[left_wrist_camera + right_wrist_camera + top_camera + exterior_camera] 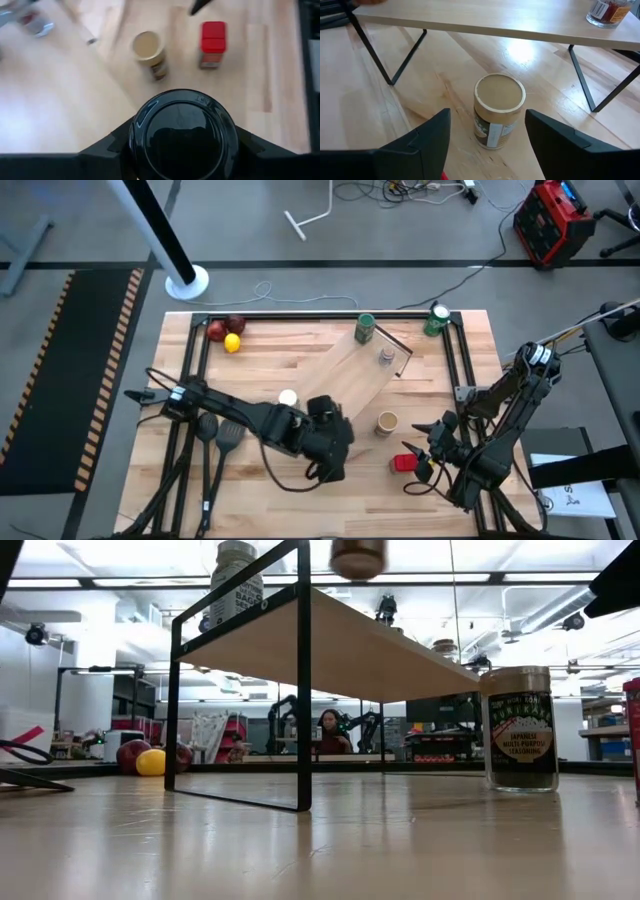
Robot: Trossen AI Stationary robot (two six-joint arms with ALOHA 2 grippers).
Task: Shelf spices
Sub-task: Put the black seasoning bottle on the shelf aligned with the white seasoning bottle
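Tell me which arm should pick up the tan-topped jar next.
Right. The right gripper faces the tan-topped jar with fingers open on either side of it, while the left gripper already holds the black-topped jar.

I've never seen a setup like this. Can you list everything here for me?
Slanted light-wood shelf with black bars: one, mid-table.
Green-topped spice jar: one, on the shelf's far end.
Silvery-topped spice jar: one, on the shelf.
White-topped spice jar: one, at the shelf's near end.
Tan-topped spice jar: one, on the table.
Red square-topped spice jar: one, on the table.
Black-topped spice jar: one, held.
Green can with white top: one, far corner.
Round fruit: two red, one yellow, far left.
Black kitchen utensils: at least two, left.
Person: one, beyond the table.
Left tool: gripping the black-topped jar.
Right tool: open, facing the tan-topped jar.
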